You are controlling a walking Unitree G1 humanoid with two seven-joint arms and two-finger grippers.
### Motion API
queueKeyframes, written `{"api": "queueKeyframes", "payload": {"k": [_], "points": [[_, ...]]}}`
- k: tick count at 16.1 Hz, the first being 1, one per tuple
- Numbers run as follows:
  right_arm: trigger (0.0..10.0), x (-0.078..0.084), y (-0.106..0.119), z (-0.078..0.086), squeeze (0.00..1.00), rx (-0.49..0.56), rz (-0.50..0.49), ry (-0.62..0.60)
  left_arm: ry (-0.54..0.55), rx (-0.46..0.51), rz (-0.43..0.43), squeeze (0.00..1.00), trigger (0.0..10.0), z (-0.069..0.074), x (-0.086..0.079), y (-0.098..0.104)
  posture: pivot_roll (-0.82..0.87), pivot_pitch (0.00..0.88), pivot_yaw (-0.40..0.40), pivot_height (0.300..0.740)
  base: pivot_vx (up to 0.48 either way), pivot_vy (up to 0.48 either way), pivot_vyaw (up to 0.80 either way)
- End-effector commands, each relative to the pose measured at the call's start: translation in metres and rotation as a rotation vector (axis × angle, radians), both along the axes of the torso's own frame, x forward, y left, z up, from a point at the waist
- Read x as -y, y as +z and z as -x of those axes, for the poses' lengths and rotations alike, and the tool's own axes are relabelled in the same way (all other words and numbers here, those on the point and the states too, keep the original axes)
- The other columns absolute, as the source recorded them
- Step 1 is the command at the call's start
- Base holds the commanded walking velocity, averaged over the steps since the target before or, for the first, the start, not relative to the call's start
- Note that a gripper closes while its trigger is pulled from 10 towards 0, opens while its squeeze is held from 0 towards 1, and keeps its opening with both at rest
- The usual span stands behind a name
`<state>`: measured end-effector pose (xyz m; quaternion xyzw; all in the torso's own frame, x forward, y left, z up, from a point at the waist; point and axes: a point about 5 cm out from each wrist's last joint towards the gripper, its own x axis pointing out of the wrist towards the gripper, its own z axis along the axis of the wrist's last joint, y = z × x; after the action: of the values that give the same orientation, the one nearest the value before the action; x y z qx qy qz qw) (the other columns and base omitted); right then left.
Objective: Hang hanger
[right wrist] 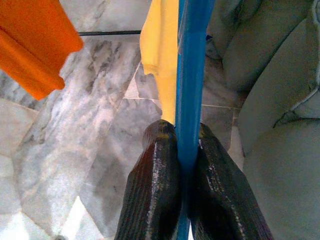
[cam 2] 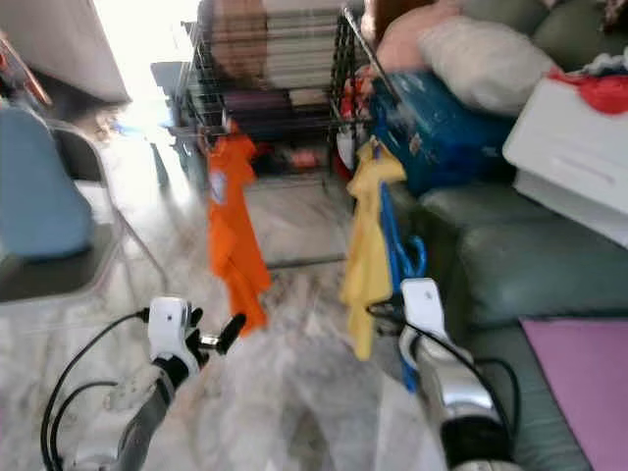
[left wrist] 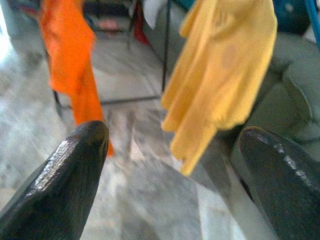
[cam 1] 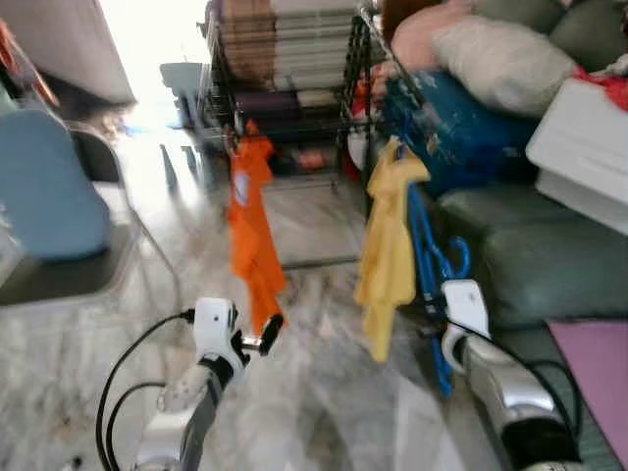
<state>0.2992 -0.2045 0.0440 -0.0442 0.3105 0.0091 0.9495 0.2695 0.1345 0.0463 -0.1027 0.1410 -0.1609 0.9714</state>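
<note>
Right wrist view: right gripper is clenching blue hanger beside yellow shirt; left gripper is hovering, fingers spread, near orange shirt.

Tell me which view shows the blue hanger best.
Right wrist view: the blue hanger runs sharp and close, pinched by the right gripper. Both eye views show it blurred beside the yellow garment. Left wrist view catches a sliver.

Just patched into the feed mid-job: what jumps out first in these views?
Two bright garments hang from the black wire rack: an orange one on the left and a yellow one to its right. The right gripper is shut on a blue hanger just right of the yellow garment, beside the green sofa. The left gripper is open, low before the orange garment.
</note>
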Motion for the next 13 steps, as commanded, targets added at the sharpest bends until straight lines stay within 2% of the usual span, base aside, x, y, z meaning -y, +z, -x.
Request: {"api": "queueKeyframes", "payload": {"k": [1,7,10,13], "points": [[10.0,0.0049,0.0040,-0.0006,0.00,0.014,0.005,-0.010,-0.001,-0.020,-0.007,0.00,10.0,0.0033,0.0032,-0.0043,-0.19,0.000,0.018,0.740,0.000,0.480,0.00],[10.0,0.0022,0.0032,0.0005,0.00,0.009,-0.002,0.001,0.003,-0.023,-0.016,0.00,10.0,0.0041,0.0021,-0.0053,-0.19,0.000,0.019,0.740,0.000,0.480,0.00],[10.0,0.0020,0.0020,0.0014,0.00,0.004,-0.006,0.001,-0.043,0.009,-0.014,0.00,10.0,0.0074,0.0048,-0.0035,-0.19,0.000,0.019,0.740,0.000,0.000,0.00],[10.0,0.0004,0.0006,0.0021,0.00,-0.003,-0.014,0.006,-0.024,0.013,-0.017,0.00,10.0,0.0075,-0.0002,-0.0036,-0.18,0.000,0.019,0.740,0.000,0.000,0.00]]}}
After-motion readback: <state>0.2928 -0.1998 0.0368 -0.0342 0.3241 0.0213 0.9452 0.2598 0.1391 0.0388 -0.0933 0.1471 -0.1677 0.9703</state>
